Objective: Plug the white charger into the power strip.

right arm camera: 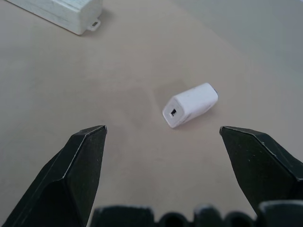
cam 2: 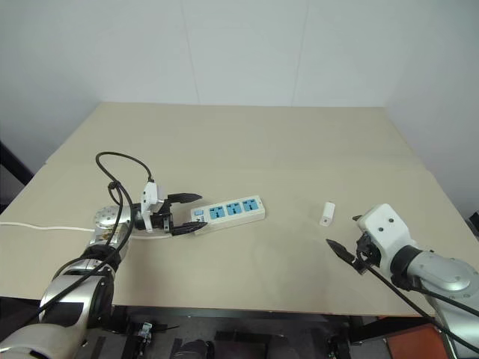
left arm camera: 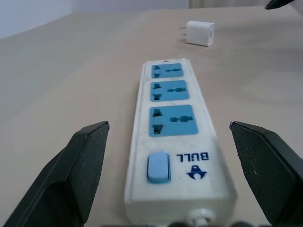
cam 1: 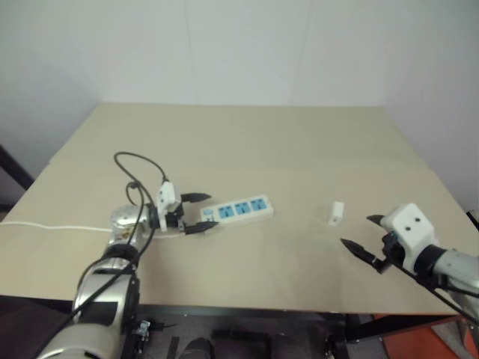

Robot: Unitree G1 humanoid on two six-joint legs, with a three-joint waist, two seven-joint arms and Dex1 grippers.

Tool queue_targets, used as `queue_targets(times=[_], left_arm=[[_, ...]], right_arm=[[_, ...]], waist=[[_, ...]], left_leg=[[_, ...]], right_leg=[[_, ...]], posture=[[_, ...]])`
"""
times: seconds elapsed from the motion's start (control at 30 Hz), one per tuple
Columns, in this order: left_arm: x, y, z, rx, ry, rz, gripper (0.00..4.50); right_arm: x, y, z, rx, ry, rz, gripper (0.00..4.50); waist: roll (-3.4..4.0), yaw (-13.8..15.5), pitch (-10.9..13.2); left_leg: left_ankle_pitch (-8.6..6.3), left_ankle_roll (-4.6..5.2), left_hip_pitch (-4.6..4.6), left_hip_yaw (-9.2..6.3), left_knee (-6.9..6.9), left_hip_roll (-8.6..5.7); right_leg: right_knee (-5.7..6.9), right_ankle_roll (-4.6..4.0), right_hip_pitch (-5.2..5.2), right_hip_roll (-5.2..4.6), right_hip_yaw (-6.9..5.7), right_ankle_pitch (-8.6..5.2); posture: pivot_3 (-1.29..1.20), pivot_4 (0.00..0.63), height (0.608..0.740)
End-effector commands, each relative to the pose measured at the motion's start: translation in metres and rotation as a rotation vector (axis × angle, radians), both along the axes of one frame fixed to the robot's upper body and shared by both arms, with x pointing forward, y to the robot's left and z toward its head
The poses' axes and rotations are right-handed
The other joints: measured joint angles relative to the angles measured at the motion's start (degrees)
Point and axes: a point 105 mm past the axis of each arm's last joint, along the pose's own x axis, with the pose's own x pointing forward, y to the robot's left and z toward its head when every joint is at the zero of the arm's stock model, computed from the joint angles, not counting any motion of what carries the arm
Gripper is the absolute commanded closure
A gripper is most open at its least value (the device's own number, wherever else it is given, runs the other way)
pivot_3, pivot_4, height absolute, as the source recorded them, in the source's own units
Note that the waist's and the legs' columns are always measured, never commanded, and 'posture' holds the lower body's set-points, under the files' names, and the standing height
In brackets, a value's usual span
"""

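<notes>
Charger lying loose, both grippers gaping wide with nothing held.

Head views: the white charger is lying alone on the table, between the power strip and the right gripper; the left gripper is straddling the strip's switch end. Left wrist view: the strip's three blue sockets are facing up, the charger's prongs pointing sideways beyond. Right wrist view: the charger is sitting near, ahead of the open fingers. It is looking light, rigid and smooth, likely slippery; pinching its flat sides, away from the prongs, seems best.

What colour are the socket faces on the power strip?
Blue, on the white power strip; clearest in the left wrist view.
</notes>
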Motion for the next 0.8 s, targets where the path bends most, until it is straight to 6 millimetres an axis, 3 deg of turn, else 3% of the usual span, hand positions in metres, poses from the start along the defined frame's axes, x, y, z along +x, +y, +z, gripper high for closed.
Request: queue_targets(times=[0.03,0.37,0.7,0.8], left_arm=[[0.003,-0.002,-0.001,0.012,-0.004,0.015,0.06],[0.003,-0.004,-0.020,0.055,0.050,0.056,0.06],[0.003,-0.012,-0.027,0.063,0.077,0.050,0.06],[0.002,-0.014,-0.029,0.062,0.088,0.041,0.67]], right_arm=[[-0.006,-0.004,0.017,-0.018,-0.062,-0.030,0.00],[-0.017,-0.005,0.016,-0.024,-0.054,-0.060,0.00],[-0.016,-0.007,0.017,-0.041,-0.055,-0.068,0.00],[-0.015,-0.005,0.016,-0.047,-0.054,-0.066,0.00]], waist=[[-0.01,-0.02,0.00],[-0.01,-0.07,-0.01],[-0.02,0.11,-0.17],[-0.02,0.37,-0.18]], left_leg=[[0.00,0.00,0.00,0.00,0.00,0.00],[0.00,0.00,0.05,-0.01,0.00,0.00],[0.00,0.00,0.25,-0.01,0.00,-0.01],[0.00,0.00,0.32,-0.01,0.00,-0.01]], right_leg=[[0.00,0.00,0.00,0.00,0.00,0.00],[0.01,0.03,0.04,0.01,0.00,-0.01],[-0.02,0.35,0.31,-0.01,0.00,-0.21],[-0.03,0.37,0.39,-0.01,-0.01,-0.22]], posture=[[0.00,0.150,0.740],[0.00,0.150,0.740],[0.00,0.150,0.740],[0.00,0.150,0.740]])
